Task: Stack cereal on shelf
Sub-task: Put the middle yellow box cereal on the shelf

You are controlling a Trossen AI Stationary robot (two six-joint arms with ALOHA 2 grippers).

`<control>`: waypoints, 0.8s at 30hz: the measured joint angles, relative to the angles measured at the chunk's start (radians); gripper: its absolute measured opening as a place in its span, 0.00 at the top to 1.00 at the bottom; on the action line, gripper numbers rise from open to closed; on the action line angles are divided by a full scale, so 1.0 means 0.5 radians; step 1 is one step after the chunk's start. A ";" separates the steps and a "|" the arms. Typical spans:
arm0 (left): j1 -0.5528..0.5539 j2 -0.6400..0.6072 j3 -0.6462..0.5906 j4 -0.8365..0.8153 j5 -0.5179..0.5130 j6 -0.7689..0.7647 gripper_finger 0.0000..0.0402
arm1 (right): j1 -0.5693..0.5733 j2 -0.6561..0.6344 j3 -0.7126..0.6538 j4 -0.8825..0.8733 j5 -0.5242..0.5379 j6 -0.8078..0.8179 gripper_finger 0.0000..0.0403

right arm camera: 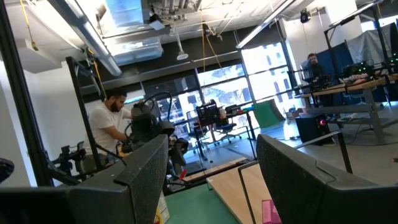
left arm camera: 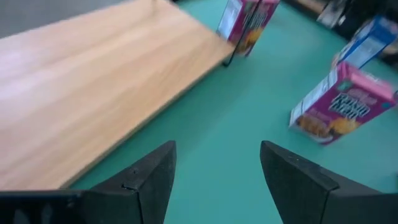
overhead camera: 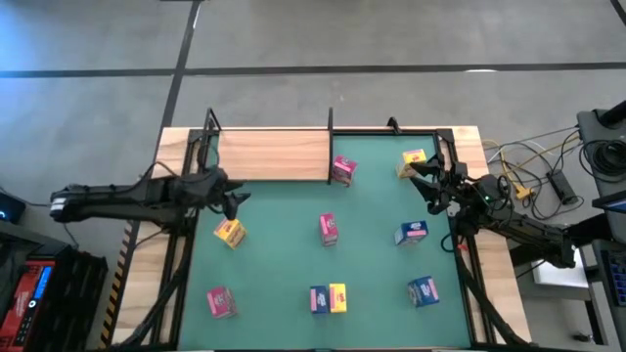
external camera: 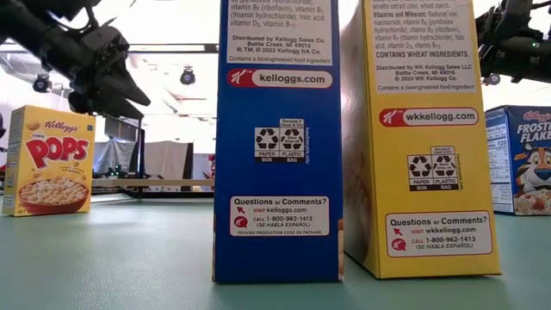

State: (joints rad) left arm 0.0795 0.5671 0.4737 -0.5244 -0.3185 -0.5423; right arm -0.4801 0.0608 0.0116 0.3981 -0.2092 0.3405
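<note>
- I see both grippers apart and empty: left gripper [overhead camera: 235, 200] near the shelf [overhead camera: 274, 154], right gripper [overhead camera: 426, 184] by the far-right yellow box [overhead camera: 412, 161].
- The cereal stands scattered over the mat [overhead camera: 372, 254]; the shelf looks bare.
- Boxes are probably light, crushable card; I'd pinch the narrow sides, gently.

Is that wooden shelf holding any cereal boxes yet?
Empty: the high view shows the shelf with a bare board. The nearest pink box stands on the green mat beside it.

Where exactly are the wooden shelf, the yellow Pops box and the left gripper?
wooden shelf [overhead camera: 274, 154], high view, middle of its board.
yellow Pops box [external camera: 48, 160], low view, its printed front.
left gripper [overhead camera: 238, 199], high view, between its fingertips.
</note>
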 joint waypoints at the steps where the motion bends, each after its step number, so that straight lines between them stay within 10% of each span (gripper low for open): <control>1: 0.000 0.045 0.043 -0.054 0.017 -0.017 0.46 | 0.000 0.000 0.000 0.000 0.000 0.000 0.42; 24: -0.272 0.884 0.764 -1.308 0.509 -0.950 0.22 | 0.000 -0.001 0.000 0.000 0.000 0.000 0.42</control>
State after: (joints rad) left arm -0.0565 1.0090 0.8557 -1.1785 -0.0639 -1.0174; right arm -0.4801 0.0605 0.0116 0.3983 -0.2090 0.3405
